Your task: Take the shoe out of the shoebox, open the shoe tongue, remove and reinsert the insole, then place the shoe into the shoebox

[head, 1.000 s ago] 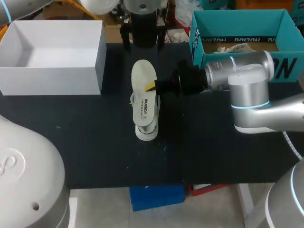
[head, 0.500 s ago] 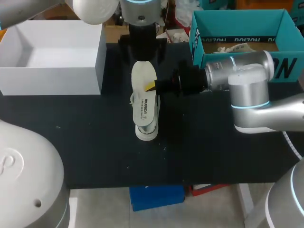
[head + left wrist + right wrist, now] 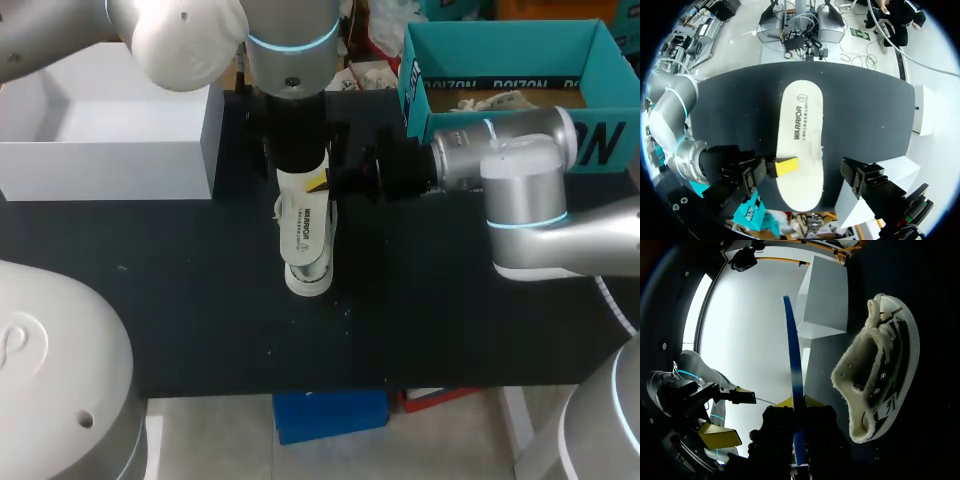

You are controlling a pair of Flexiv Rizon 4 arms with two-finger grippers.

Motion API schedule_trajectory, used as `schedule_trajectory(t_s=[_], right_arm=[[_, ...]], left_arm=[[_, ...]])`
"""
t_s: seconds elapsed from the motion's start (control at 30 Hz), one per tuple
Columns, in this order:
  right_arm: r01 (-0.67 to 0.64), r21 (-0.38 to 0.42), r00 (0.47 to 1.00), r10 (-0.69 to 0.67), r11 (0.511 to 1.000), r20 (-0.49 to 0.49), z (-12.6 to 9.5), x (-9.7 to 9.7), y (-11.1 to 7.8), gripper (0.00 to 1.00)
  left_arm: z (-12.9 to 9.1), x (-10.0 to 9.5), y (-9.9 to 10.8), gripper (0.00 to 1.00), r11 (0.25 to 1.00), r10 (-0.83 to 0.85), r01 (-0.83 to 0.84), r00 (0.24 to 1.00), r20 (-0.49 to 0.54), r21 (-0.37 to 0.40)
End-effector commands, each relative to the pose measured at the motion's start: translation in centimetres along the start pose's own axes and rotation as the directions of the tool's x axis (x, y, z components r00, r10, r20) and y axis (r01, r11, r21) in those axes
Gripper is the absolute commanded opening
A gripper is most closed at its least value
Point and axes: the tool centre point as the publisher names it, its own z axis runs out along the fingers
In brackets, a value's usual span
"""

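A white insole (image 3: pixel 306 225) hangs level over the white shoe (image 3: pixel 310 282) at the middle of the black table. My right gripper (image 3: pixel 320 183) comes in from the right and is shut on the insole's edge. In the right wrist view the insole (image 3: pixel 792 365) shows edge-on as a thin blue strip between the fingers, with the fleece-lined shoe (image 3: pixel 880 375) beside it. My left gripper (image 3: pixel 300 160) is over the insole's far end, open wide. In the left wrist view the insole (image 3: pixel 801 125) lies below its spread fingers, which do not touch it.
An open white box (image 3: pixel 110 150) stands at the back left of the table. An open teal shoebox (image 3: pixel 430 110) stands at the back right, behind my right arm. Bare black tabletop (image 3: pixel 200 300) lies in front of the shoe.
My left arm has come from the back toward the front, until its gripper stands over the insole's far end. The right arm, insole and shoe have kept still.
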Motion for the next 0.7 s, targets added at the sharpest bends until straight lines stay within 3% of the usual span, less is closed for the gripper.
schedule_trajectory(t_s=[0.03, 0.27, 0.4, 0.53, 0.7], right_arm=[[0.000, -0.003, 1.000, 0.000, 1.000, 0.001, 0.1, 0.0, -0.1, 0.00], [0.000, -0.003, 1.000, 0.000, 1.000, 0.001, 0.1, 0.0, -0.1, 0.00], [0.000, -0.003, 1.000, 0.000, 1.000, 0.001, 0.1, 0.0, -0.1, 0.00], [0.000, -0.003, 1.000, 0.000, 1.000, 0.001, 0.1, 0.0, -0.1, 0.00], [0.000, -0.003, 1.000, 0.000, 1.000, 0.001, 0.1, 0.0, -0.1, 0.00]], left_arm=[[0.3, 0.9, -1.5, 1.00, 1.000, 0.013, -0.014, 0.999, 0.047, 0.003], [0.9, 1.6, -3.3, 1.00, 0.999, 0.024, -0.029, 0.992, 0.124, 0.042], [1.0, 2.1, -3.6, 1.00, 0.996, 0.019, -0.044, 0.961, 0.276, 0.083], [1.1, 2.6, -3.7, 1.00, 0.988, 0.012, -0.082, 0.883, 0.469, 0.129], [1.5, 3.0, -3.8, 1.00, 0.988, 0.029, -0.113, 0.816, 0.578, 0.110]])
